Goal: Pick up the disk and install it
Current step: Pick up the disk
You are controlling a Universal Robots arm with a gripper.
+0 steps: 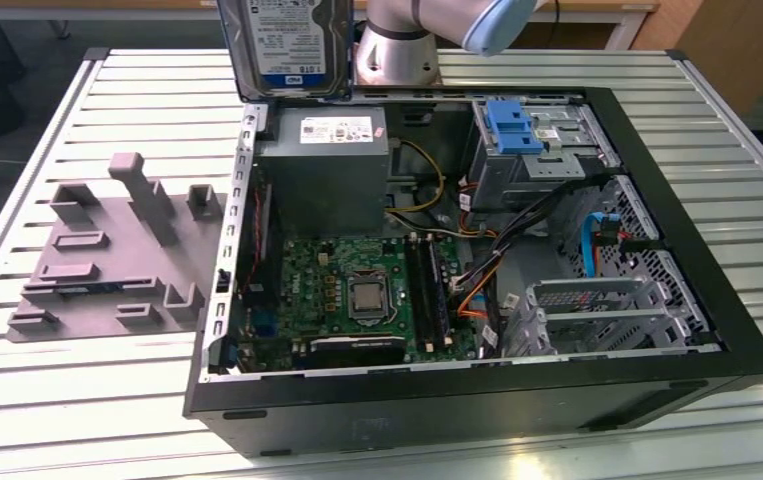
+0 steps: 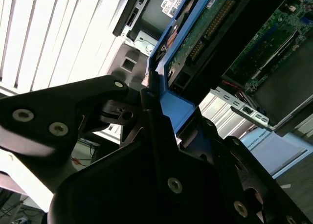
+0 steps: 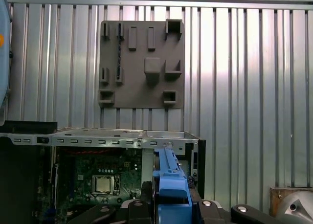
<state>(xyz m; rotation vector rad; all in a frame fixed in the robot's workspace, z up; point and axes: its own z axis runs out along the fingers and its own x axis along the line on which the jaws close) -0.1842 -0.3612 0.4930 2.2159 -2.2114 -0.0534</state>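
The pincer [image 2: 152,94] is closed tight on the disk [image 1: 285,45], gripping it at its blue rail, and we find the disk held on edge, clear of every surface. Beneath the pincer spreads the slatted metal table [image 1: 34,400]. Directly under the pincer, the open computer case [image 1: 488,410] lies on its side. Off to one side of the pincer, outside the case, rests the grey fixture plate [image 3: 142,62]. The grey power supply [image 1: 321,165] sits nearest below the held disk, the motherboard [image 1: 354,290] lies farther off, and the blue bracket [image 1: 508,125] is well apart across the case. We judge the pick-up complete and carriage over the case in hand. Installation, in our judgement, calls for lining the rails squarely with an open drive bay; we cannot tell which bay is meant.
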